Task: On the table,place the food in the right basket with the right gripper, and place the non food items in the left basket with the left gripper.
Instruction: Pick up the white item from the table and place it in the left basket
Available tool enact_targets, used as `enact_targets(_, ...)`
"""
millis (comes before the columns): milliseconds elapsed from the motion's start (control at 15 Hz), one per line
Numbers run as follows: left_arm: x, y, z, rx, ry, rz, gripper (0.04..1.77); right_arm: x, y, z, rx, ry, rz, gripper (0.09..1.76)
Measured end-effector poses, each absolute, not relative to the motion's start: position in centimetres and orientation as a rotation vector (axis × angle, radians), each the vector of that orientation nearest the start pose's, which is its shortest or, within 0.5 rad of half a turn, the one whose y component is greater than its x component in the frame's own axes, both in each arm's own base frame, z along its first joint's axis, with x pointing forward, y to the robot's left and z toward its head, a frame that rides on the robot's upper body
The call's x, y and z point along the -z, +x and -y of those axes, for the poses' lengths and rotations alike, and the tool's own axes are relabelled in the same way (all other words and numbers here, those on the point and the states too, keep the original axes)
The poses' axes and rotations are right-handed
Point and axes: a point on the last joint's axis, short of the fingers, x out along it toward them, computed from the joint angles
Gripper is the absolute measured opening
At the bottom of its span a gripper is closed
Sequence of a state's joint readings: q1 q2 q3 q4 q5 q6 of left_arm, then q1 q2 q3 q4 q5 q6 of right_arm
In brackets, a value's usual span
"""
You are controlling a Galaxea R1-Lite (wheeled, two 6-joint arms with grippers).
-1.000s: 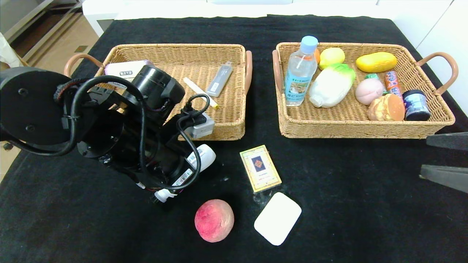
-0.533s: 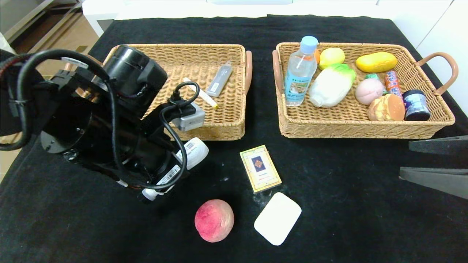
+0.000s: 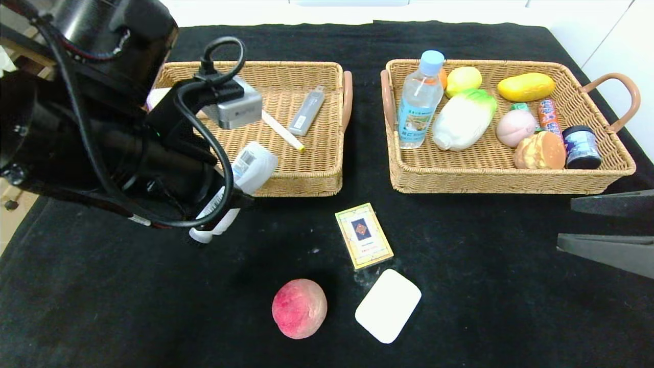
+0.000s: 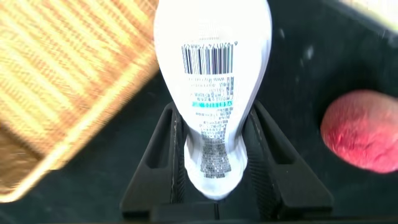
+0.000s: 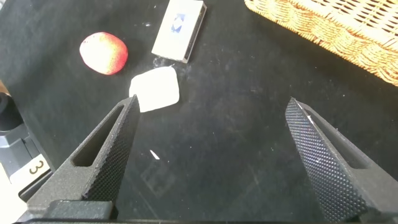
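Head view, near to far: closest to me on the table (image 3: 460, 317) lie the peach (image 3: 299, 308) and, just to its right, the white pad (image 3: 388, 312), both resting on the black cloth and apart from each other. Just beyond the pad lies the card box (image 3: 364, 235), flat, its near corner close to the pad's far edge. At the right edge of the scene my right gripper (image 3: 608, 225) hangs above the cloth, nearer to me than the right basket (image 3: 503, 176), its two fingers spread wide with nothing between them; the right wrist view confirms this, with the peach, pad and card box visible on the cloth past the open fingers (image 5: 99, 162). On the left, my left gripper (image 3: 219, 204) is raised above the near front corner of the left basket (image 3: 301, 176), its fingers clamped on the white slim bottle (image 3: 245, 174); in the left wrist view the bottle (image 4: 212, 93) sits squeezed between the two fingers (image 4: 155, 168), barcode label facing the camera, with the basket's woven rim on one side and the peach on the other. Inside the left basket lie a grey flat stick (image 3: 306, 110) and a thin white pen (image 3: 282, 131). Farther right, the right basket holds the water bottle (image 3: 420, 99), standing upright at its left end, the pink bun (image 3: 515, 128), a toy cabbage (image 3: 464, 118), a yellow fruit (image 3: 463, 79) and a dark jar (image 3: 581, 147).
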State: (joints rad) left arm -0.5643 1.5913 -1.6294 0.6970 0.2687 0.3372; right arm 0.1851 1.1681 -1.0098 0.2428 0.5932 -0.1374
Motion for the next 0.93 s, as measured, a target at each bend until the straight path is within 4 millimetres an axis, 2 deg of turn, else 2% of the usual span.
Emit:
enact_targets(200,-33.9,22.1,12.9,0.361,0.563,-0.486,0.65,-28.5,15.3,-4.1,-0.792,-0.045,-0.347,1.71)
enact_targets(733,-37.2,22.5,11.9,0.308,0.532,-0.366,0.65,-28.5,15.3,-4.0,-0.786,-0.045,-0.345,1.71)
enact_targets(933,-38.4,23.3,11.1,0.260,0.497,-0.314,0.65,-28.5,15.3,-4.0,-0.784,-0.045,-0.344,1.71)
